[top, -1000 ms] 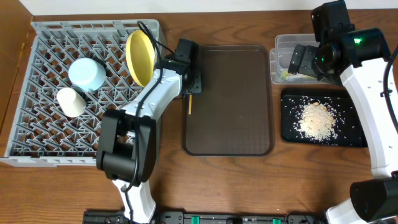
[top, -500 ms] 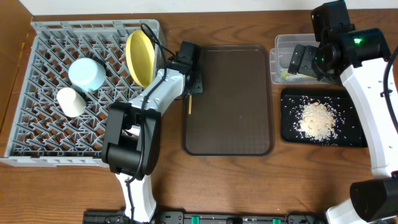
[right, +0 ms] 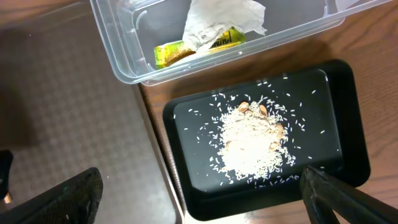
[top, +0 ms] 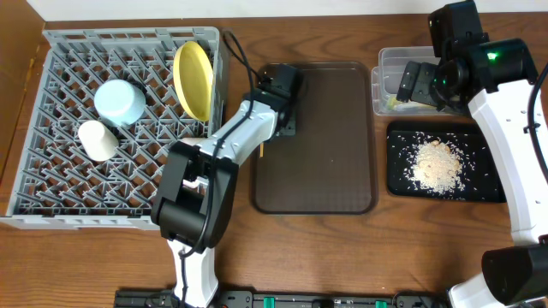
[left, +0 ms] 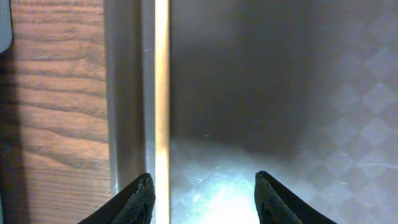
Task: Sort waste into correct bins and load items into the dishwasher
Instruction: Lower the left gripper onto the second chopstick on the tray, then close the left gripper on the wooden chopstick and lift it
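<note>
While the left gripper point(left: 202, 193) hangs open and empty over the brown serving tray point(top: 325, 171), a chopstick point(left: 161, 93) lies along that tray's left edge.
Left of tray: grey dish rack point(top: 51, 171) holding yellow plate point(top: 193, 81) on edge, blue bowl point(top: 120, 101), cream cup point(top: 97, 139). Right of tray: black tray point(top: 402, 184) with rice scraps point(right: 252, 143), clear tub point(top: 385, 60) with white paper point(right: 217, 22) and green wrapper point(right: 171, 53); right gripper point(right: 196, 183) above them, spread wide, holding nothing.

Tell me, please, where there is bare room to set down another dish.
The dish rack's near rows, in front of the cream cup, are free. The brown tray is bare right of the left pincer. Crowded: the back rows around the blue bowl and yellow plate, and the black tray strewn with rice.
</note>
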Robot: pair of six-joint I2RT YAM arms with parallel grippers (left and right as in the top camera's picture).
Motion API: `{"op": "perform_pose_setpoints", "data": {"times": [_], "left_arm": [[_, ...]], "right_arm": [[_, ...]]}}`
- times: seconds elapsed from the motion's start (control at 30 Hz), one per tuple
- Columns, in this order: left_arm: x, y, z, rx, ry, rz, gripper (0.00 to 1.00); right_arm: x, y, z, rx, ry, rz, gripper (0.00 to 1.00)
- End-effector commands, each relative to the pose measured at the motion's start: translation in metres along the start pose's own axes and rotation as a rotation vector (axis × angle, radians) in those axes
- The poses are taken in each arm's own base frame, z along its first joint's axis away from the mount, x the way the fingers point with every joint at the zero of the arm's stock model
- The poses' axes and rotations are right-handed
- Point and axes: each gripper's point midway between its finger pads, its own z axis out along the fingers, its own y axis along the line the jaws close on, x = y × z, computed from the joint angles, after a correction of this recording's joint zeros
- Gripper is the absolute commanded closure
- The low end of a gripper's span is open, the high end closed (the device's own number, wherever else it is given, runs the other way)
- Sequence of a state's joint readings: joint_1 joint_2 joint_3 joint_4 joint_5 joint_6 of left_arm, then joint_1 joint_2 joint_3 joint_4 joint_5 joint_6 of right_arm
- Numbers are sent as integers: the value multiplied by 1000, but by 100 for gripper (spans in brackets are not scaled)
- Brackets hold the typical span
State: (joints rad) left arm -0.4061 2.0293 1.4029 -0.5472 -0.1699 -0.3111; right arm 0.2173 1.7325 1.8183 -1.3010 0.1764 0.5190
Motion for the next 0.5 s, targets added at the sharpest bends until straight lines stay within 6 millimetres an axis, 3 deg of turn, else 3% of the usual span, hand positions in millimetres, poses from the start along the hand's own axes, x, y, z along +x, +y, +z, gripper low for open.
{"op": "perform_pose_setpoints", "data": {"times": [0.0, 0.33, 0.47], "left_arm": [[-5, 6, 2, -46, -27, -33, 47], [3, 15, 36, -66, 12, -87, 43], [9, 7, 44, -25, 42, -88, 43]], "right_arm": [[-2, -2, -5, 2, -16, 10, 1], [-5, -8, -4, 10, -17, 28, 1], [-5, -8, -4, 9, -17, 25, 1]]}}
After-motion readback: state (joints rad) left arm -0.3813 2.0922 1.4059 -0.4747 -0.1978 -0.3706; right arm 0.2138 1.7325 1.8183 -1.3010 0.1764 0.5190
